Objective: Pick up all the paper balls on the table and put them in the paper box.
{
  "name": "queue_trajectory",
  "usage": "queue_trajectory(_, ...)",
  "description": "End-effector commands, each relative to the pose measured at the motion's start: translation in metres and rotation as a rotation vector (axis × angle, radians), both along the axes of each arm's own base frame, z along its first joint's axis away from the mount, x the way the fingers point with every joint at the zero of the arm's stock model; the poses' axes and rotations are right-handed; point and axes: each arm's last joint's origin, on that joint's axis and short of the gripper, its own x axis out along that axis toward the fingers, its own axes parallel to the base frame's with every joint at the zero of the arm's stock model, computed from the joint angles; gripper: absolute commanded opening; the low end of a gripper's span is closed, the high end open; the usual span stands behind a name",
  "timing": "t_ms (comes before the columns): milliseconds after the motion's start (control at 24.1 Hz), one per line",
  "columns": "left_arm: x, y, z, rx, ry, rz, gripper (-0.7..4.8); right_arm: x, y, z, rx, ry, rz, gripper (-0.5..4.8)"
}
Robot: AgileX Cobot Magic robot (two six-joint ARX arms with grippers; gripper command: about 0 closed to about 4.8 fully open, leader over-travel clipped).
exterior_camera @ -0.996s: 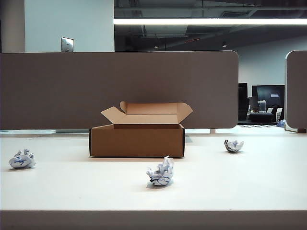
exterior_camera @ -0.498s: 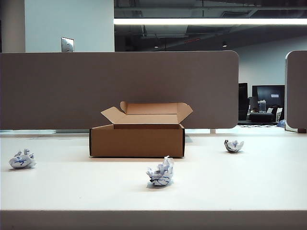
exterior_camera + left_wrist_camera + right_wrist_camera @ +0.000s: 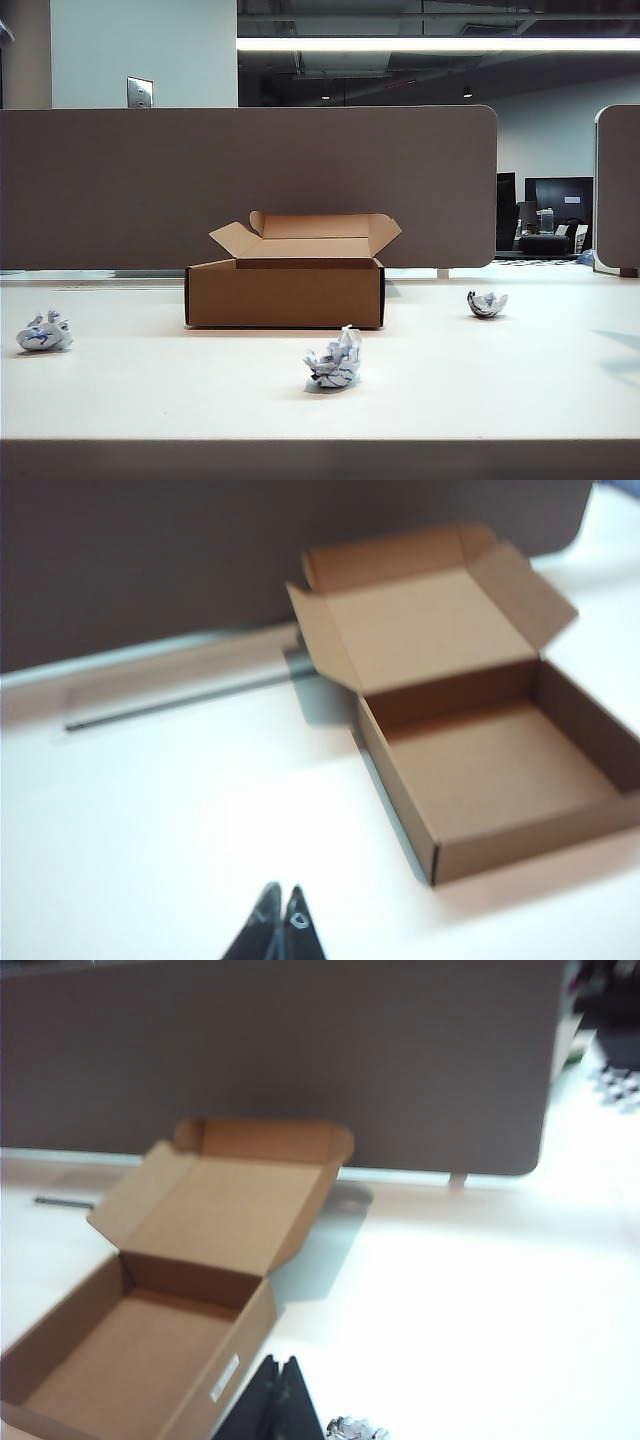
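Your left gripper point(image 3: 281, 920) and right gripper point(image 3: 276, 1397) hang pressed together and empty above the table point(image 3: 520, 390), since all three balls point(image 3: 333, 362) lie outside the open box point(image 3: 285, 293).

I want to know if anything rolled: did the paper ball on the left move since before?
No. The left paper ball lies in the same spot on the table, the same way left of the paper box.
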Motion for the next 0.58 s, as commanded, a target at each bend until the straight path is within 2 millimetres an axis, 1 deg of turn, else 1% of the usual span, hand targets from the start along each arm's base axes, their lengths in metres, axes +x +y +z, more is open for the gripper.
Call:
queue_trajectory(41, 0.016, -0.003, -0.008, 0.039, 0.036, -0.032, -0.01, 0.032, 0.002, -0.006, -0.007, 0.054, 0.014, -0.08)
queue_trajectory(124, 0.028, -0.004, -0.017, 0.044, 0.079, -0.032, 0.0, 0.052, 0.004, -0.015, -0.009, 0.098, 0.018, 0.09)
queue_trajectory(166, 0.034, -0.005, -0.022, 0.045, 0.098, -0.033, 0.13, 0.06, 0.005, -0.018, -0.01, 0.109, 0.02, 0.3)
queue_trajectory(207, 0.039, -0.005, -0.025, 0.046, 0.112, -0.034, 0.46, 0.07, 0.006, -0.024, -0.013, 0.125, 0.024, 0.66)
queue_trajectory(249, 0.045, -0.006, -0.03, 0.046, 0.128, -0.036, 0.94, 0.077, 0.006, -0.028, -0.013, 0.135, 0.021, 0.94)
queue_trajectory(290, 0.05, -0.006, -0.034, 0.047, 0.142, -0.036, 1.24, 0.086, 0.008, -0.033, -0.014, 0.15, 0.027, 1.27)
queue_trajectory(332, 0.055, -0.006, -0.039, 0.048, 0.157, -0.034, 1.38, 0.093, 0.011, -0.037, -0.016, 0.162, 0.03, 1.46)
queue_trajectory(373, 0.065, -0.007, -0.048, 0.051, 0.195, -0.034, 1.49, 0.106, 0.015, -0.047, -0.027, 0.198, 0.026, 1.83)
queue_trajectory(415, 0.07, -0.007, -0.055, 0.053, 0.224, -0.033, 1.56, 0.114, 0.017, -0.053, -0.049, 0.216, 0.029, 2.05)
queue_trajectory(456, 0.079, -0.008, -0.069, 0.057, 0.283, -0.034, 1.63, 0.125, 0.022, -0.062, -0.085, 0.239, 0.04, 2.48)
queue_trajectory(498, 0.083, -0.008, -0.075, 0.058, 0.311, -0.035, 1.82, 0.131, 0.024, -0.069, -0.103, 0.251, 0.046, 2.8)
queue_trajectory(581, 0.09, -0.009, -0.089, 0.052, 0.374, -0.03, 2.57, 0.14, 0.025, -0.077, -0.107, 0.265, 0.049, 3.27)
